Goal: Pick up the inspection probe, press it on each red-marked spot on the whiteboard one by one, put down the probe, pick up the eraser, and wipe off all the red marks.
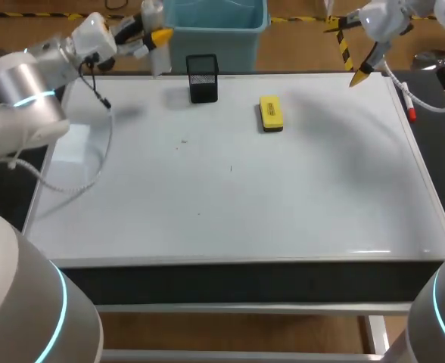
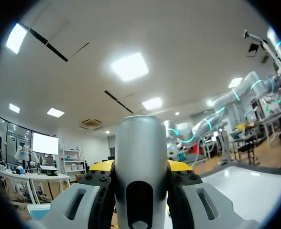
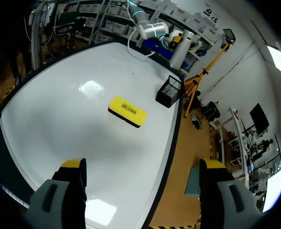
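Note:
My left gripper hangs above the whiteboard's far left corner, shut on the inspection probe, a silver-white cylinder. In the left wrist view the probe stands upright between the dark fingers. The yellow eraser lies flat on the board's far middle, also seen as the eraser ahead of my right gripper. That gripper stands open and empty over the far right corner. I see no clear red marks on the board, only a few tiny dark specks.
A black mesh basket stands at the far edge, left of the eraser and close to the left gripper. A pen with a red cap lies along the right edge. The board's middle and near half carry nothing else.

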Controlling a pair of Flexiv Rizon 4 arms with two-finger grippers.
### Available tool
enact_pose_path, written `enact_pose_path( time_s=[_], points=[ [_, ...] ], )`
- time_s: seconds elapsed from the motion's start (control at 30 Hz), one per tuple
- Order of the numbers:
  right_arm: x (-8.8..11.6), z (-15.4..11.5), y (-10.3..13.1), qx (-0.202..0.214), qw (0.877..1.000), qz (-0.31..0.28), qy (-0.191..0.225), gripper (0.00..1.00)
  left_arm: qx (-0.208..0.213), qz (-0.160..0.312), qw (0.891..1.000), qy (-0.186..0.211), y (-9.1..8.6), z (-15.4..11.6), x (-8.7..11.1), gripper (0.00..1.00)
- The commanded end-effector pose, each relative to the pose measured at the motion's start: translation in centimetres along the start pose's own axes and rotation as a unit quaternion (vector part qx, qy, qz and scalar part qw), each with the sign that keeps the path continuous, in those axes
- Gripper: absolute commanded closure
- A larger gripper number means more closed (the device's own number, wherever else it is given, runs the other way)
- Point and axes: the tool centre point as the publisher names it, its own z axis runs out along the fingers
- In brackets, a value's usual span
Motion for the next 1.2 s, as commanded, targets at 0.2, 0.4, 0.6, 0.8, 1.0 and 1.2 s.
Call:
enact_pose_path(
  time_s=[0.2, 0.4, 0.6, 0.8, 1.0, 1.2],
  points=[
    [0.0, -0.1, 0.0, 0.002, 1.0, -0.001, 0.002, 0.0, 0.016, -0.003, 0.994, 0.104, -0.3, 3.7, -4.8, 1.0],
    [0.0, -0.1, 0.0, 0.002, 1.0, -0.001, 0.002, 0.0, 0.016, -0.032, 0.994, 0.108, -0.3, 5.2, -3.9, 1.0],
    [0.0, -0.1, 0.0, 0.002, 1.0, -0.001, 0.002, 0.0, 0.023, -0.049, 0.994, 0.094, 0.0, 5.9, -2.5, 1.0],
    [0.0, -0.1, 0.0, 0.002, 1.0, -0.001, 0.002, 0.0, 0.023, -0.047, 0.996, 0.076, 0.3, 6.6, -1.4, 1.0],
    [0.0, -0.1, 0.0, 0.002, 1.0, -0.001, 0.002, 0.0, 0.024, -0.051, 0.996, 0.074, 1.2, 7.7, -1.1, 1.0],
    [0.0, -0.1, 0.0, 0.002, 1.0, -0.001, 0.002, 0.0, 0.03, -0.057, 0.996, 0.062, 1.8, 8.3, -1.0, 1.0]
  ],
)
